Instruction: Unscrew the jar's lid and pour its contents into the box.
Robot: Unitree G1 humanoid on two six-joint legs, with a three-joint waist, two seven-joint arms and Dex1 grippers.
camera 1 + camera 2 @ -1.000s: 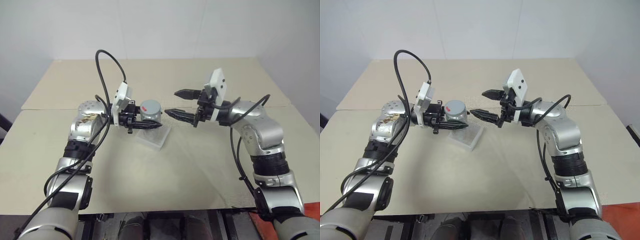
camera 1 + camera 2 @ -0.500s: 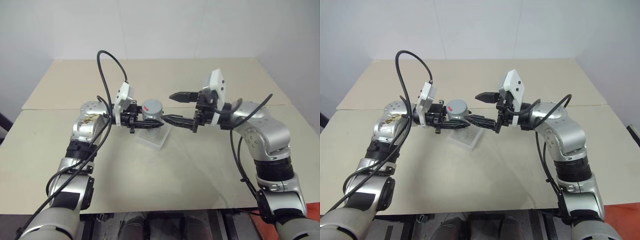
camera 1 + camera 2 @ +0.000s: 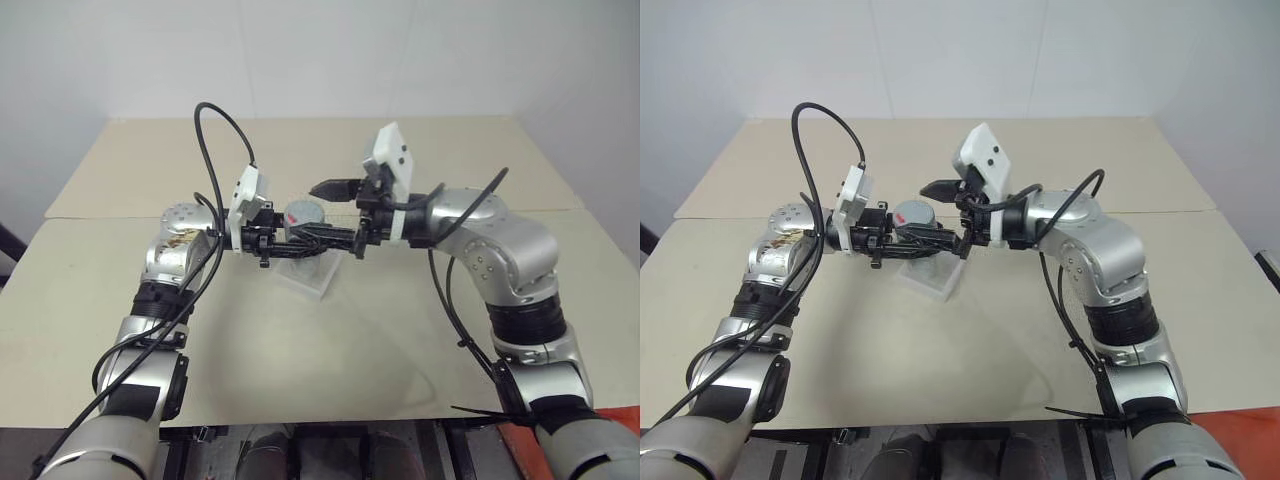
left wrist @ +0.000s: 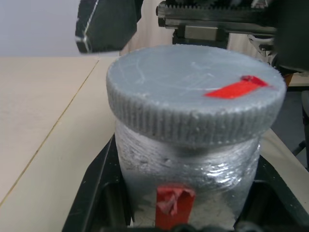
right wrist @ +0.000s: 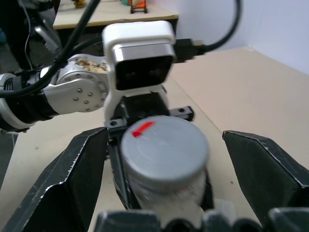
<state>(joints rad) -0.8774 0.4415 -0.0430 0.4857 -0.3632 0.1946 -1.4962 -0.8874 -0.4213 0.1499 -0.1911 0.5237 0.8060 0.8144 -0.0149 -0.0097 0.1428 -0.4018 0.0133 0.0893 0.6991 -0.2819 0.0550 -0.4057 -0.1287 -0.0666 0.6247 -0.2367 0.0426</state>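
left pincer (image 3: 285, 243) clamped on jar (image 4: 186, 169) above box (image 3: 305, 274), right pincer (image 3: 322, 211) apart — fingers straddling grey lid (image 5: 164, 147), not touching, over bench (image 3: 320, 340)

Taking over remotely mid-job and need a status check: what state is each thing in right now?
jar: held above the box, lid on.
lid: on the jar, between the right gripper's fingers, untouched.
box: flat on the table.
left gripper: shut on the jar.
right gripper: open around the lid.
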